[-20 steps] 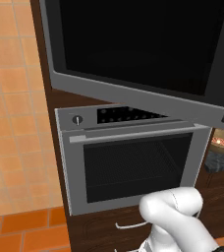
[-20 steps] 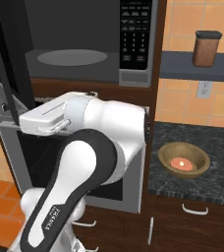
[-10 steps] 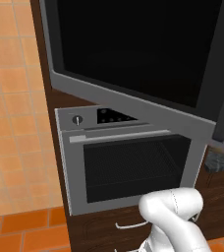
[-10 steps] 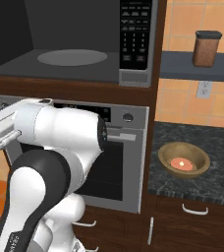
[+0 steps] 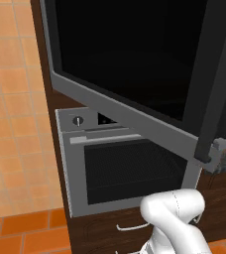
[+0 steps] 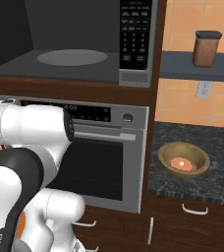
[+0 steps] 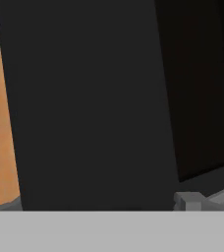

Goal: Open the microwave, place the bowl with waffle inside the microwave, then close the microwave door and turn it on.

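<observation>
The microwave [image 6: 84,64] stands open, showing its grey inside with a round turntable [image 6: 72,57] and a black keypad [image 6: 136,29] at its right. The microwave door [image 5: 135,54] has swung out wide toward the left base camera, its dark vertical handle [image 5: 219,74] at the right. The bowl [image 6: 183,160] is brown with a waffle [image 6: 182,163] in it and rests on the dark counter to the microwave's lower right. My arm [image 6: 30,133] reaches left past the frame's edge. The hand view is pressed close to the door's black panel [image 7: 84,98]; my gripper is open, its fingertips hidden.
A silver oven [image 6: 109,157] with a horizontal handle sits under the microwave. The speckled counter [image 6: 212,138] has drawers below it. A brown jar [image 6: 206,48] stands on a shelf above. An orange tiled wall [image 5: 11,124] lies to the left of the cabinets.
The microwave door has swung wider open, out of the right base view. My arm has swept left with it, uncovering the oven front.
</observation>
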{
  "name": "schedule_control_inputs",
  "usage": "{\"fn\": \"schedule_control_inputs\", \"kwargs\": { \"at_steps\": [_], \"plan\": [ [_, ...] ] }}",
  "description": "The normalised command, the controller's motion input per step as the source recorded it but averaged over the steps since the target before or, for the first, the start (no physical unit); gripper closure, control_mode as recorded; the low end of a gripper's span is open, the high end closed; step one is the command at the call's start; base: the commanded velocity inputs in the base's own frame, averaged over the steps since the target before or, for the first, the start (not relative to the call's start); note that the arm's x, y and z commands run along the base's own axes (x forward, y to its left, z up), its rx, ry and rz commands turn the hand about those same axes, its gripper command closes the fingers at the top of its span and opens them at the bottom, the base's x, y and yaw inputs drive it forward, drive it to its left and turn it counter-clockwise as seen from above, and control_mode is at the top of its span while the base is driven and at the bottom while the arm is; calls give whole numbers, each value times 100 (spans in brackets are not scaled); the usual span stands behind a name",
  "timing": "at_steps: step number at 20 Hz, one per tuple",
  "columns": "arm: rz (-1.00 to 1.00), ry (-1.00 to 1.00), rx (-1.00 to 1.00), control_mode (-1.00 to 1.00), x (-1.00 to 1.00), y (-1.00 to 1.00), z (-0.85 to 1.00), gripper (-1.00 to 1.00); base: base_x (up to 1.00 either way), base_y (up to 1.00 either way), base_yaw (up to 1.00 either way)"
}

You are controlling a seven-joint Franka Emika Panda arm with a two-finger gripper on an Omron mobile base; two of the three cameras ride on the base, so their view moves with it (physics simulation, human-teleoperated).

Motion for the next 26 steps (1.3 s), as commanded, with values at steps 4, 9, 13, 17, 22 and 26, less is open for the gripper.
{"fn": "schedule_control_inputs", "kwargs": {
  "at_steps": [4, 9, 13, 17, 22, 26],
  "plan": [
    [25, 0, 0, -100, 0, 83, 0, -100, 0, 0, 0],
    [22, 0, 0, -100, -9, 73, 0, -100, 0, 0, 0],
    [22, 0, 0, -100, -23, 52, 0, -100, 0, 0, 0],
    [17, 0, 0, -100, -54, 17, 0, -100, 0, 0, 0],
    [6, 0, 0, -100, -40, 0, 1, -100, 0, 0, 0],
    [0, 0, 0, -100, -58, 0, 2, -100, 0, 0, 0]
  ]
}}
